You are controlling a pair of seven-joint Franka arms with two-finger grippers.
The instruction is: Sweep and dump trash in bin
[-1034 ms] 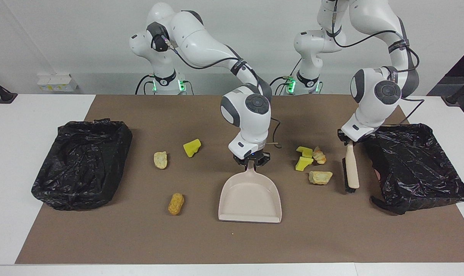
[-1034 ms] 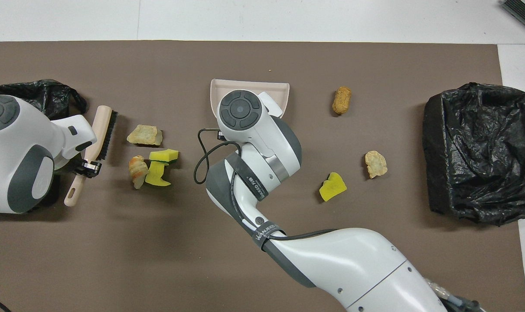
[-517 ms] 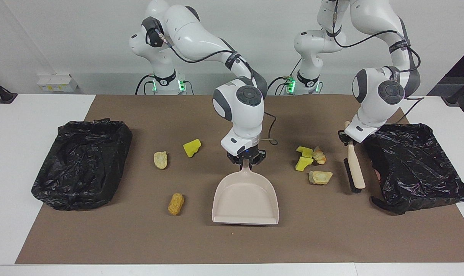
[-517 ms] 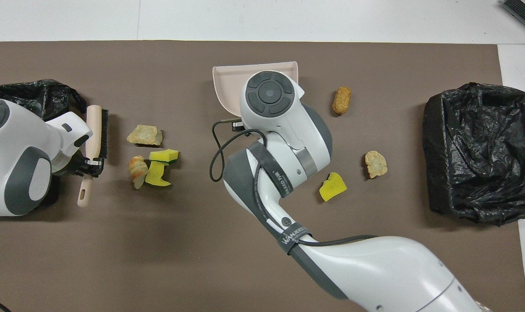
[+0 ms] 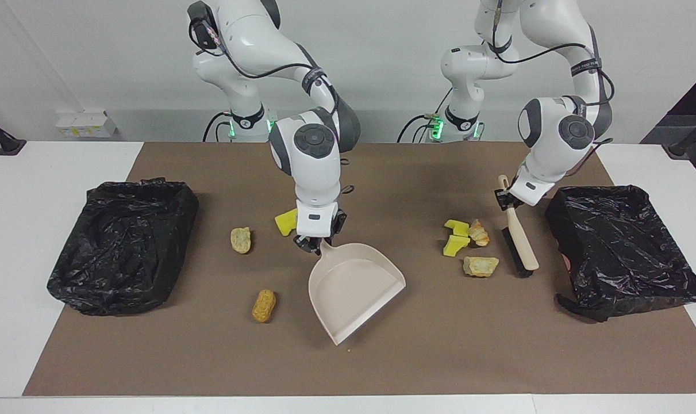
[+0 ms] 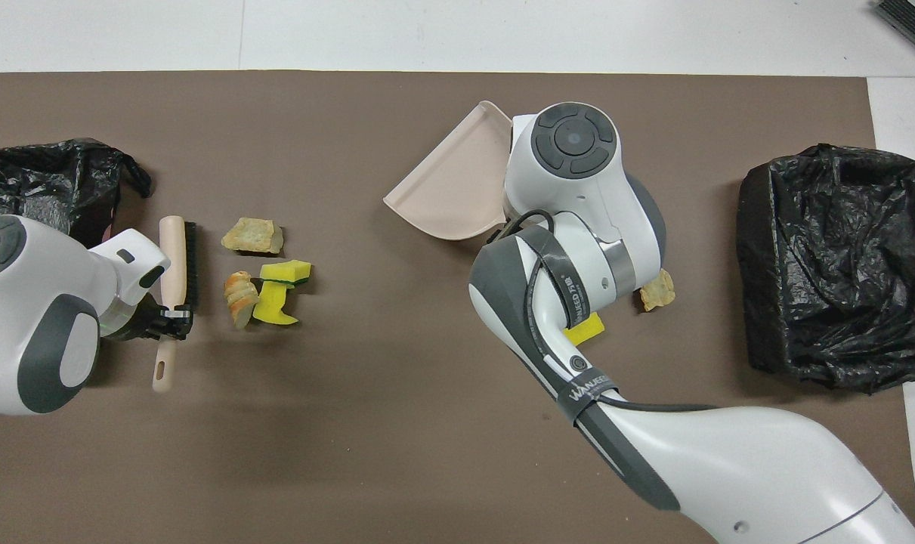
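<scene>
Over the last second the right claw (image 5: 316,244), clamped on the handle of the beige dustpan (image 5: 353,290), has carried the pan toward the right arm's end of the desk (image 5: 14,241) and swung it round: its open mouth, which faced squarely away from the robots, now points slantwise away from them and toward the left arm's end, the handle-to-lip axis running on a diagonal. In the facing view the pan looks tipped, one corner of the lip lower, though whether it touches the brown mat (image 5: 439,356) I cannot tell. The left claw (image 5: 506,198), closed on the handle of the brush (image 5: 517,244), has drawn the brush in beside the cluster of four scraps (image 5: 465,244), two yellow foam chunks and two crusty bread-like lumps; the brush's long axis runs roughly away from the robots, bristles facing the cluster and just clear of it. This reads as lining up: mouth turning toward the scraps, brush ready to push them, and nothing swept yet. The other trash lies at the right arm's end: a yellow chunk (image 5: 286,221) just beside the right claw, a bread lump (image 5: 241,240), and an orange-brown nugget (image 5: 264,305) farther from the robots. Both black-lined bins (image 5: 123,244) (image 5: 623,247) sit at the desk's ends.
</scene>
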